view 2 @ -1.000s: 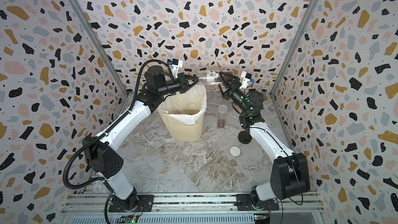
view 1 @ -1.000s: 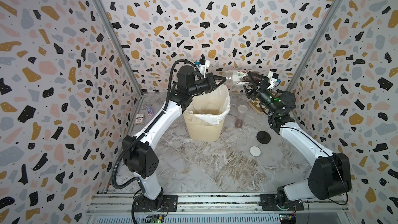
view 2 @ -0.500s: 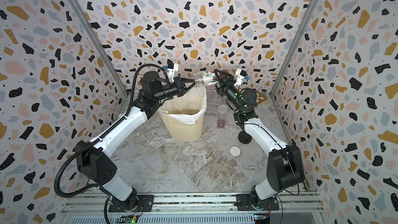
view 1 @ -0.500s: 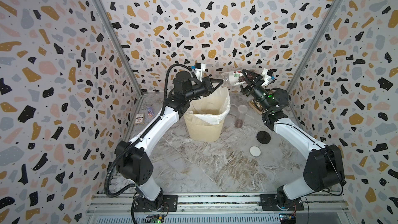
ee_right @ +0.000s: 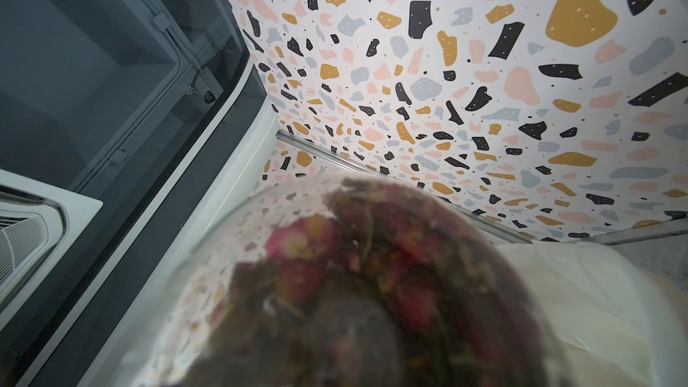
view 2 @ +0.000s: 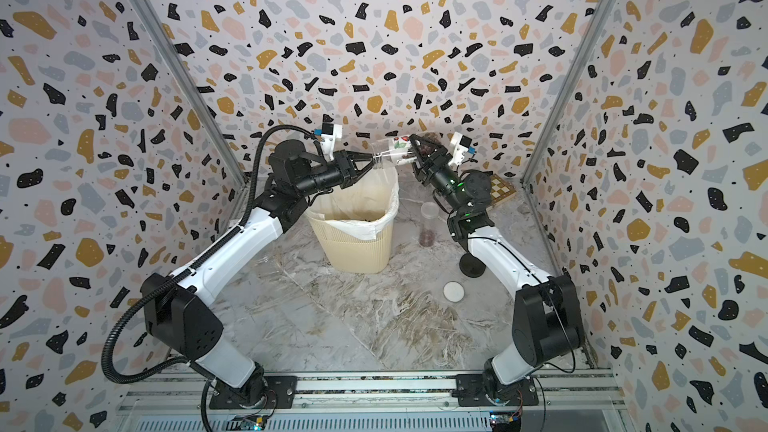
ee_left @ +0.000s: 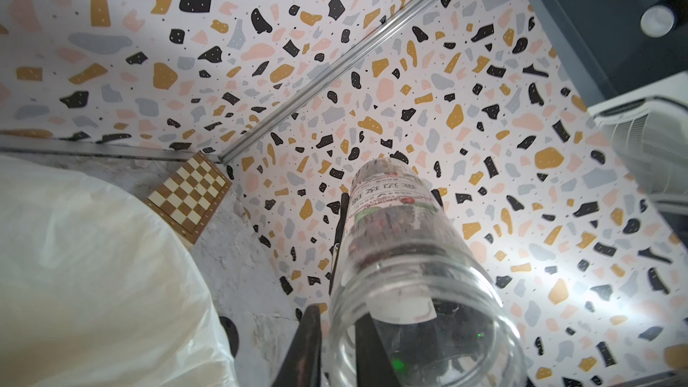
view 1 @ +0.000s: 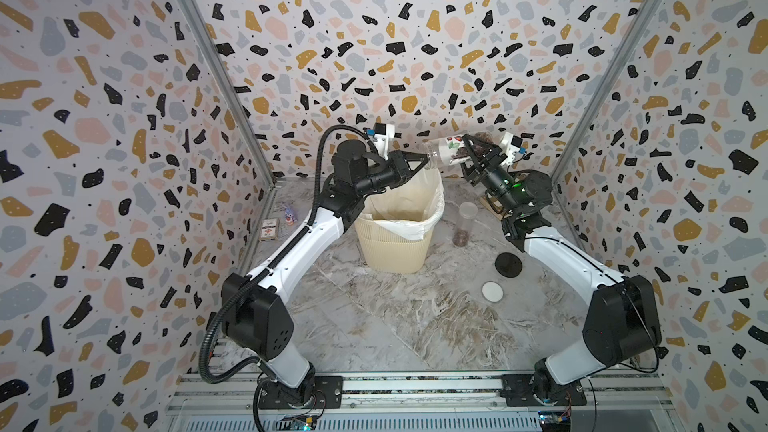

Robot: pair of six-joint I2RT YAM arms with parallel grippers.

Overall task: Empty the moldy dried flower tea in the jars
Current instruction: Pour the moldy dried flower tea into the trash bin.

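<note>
Room: speckled terrazzo walls on three sides, over a grey marbled worktop point(view 1: 395, 326).
Jar point(view 1: 444, 149): clear, with a flower-printed label and an open mouth. It lies almost level in the air above the far rim of the cream bin point(view 1: 395, 251), its mouth a little lower than its base.
Tea point(ee_right: 372, 292): dark reddish-brown dried bits with some pink-red buds, heaped at the base end of the jar.
Right arm: reaches up from the rail and bends inward. The right claw point(view 1: 467, 150) is clamped across the jar's body near the base.
Left arm: stretches over the bin. The left claw point(view 1: 423, 161) is level at the jar's mouth with its fingers apart.
Tube point(view 1: 464, 218): upright beside the bin, with a shallow layer of tea at the bottom.
Lids: the black lid point(view 1: 508, 264) and the white lid point(view 1: 492, 291) lie flat on the worktop near the right arm.
</note>
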